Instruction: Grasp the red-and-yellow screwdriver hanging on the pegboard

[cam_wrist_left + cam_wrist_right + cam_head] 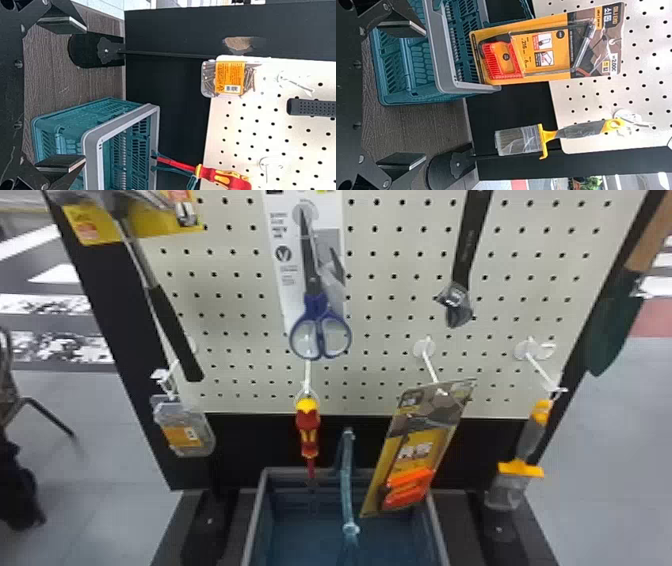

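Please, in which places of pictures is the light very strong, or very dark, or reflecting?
Head view: pegboard softly lit, black panel under it very dark. Left wrist view: pegboard very bright, nearly white. Right wrist view: pale reflections on the brush's clear cover.

Soft, even light lies over the pegboard [390, 310] in the head view, while the crate [254, 515] sits in dimness below. White glare shows off to the left, beyond the pegboard. Over in the left wrist view, the pegboard looks pale, almost bleached, against deep black panelling [178, 31]; in the right, sheen streaks the paintbrush's clear cover [518, 141].
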Available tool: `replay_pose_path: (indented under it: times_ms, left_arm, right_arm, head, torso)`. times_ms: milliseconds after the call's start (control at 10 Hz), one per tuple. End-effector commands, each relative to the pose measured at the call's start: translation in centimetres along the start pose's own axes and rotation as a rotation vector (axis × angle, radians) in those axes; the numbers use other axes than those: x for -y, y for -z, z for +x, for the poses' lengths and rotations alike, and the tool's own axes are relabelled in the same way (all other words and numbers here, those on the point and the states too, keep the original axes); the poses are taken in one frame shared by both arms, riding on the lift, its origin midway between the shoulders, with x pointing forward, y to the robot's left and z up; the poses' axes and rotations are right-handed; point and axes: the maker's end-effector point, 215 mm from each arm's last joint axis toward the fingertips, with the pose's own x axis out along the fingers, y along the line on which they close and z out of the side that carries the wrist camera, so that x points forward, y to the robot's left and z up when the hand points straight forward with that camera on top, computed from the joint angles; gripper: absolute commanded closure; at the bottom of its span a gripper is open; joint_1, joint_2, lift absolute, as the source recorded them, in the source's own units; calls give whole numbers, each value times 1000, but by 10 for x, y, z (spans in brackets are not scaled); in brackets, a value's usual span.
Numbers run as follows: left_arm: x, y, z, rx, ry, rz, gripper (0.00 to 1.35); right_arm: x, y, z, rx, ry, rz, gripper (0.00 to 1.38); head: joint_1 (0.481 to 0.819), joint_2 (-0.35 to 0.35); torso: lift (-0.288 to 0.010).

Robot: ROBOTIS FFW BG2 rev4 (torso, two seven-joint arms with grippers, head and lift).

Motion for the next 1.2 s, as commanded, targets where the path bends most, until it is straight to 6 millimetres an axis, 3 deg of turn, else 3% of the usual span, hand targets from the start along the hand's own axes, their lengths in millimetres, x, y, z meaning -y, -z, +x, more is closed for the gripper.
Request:
replay_pose_path:
  times_ms: [0, 600, 1100]
  left_arm:
    - [0, 1, 0, -2, -1, -4, 156]
    - [2, -3, 2, 10, 3, -9, 156]
    - [14, -26, 23, 50, 83, -4, 156]
  right_arm:
    - [0, 0, 0, 0, 0, 0, 193]
    - [0, 1, -1, -2, 1, 1, 193]
    - [0, 2, -1, -4, 2, 2, 193]
  head:
    - [549, 0]
    - [549, 0]
    - [549, 0]
  torso:
    - [-100]
    - [-100]
    - [-100]
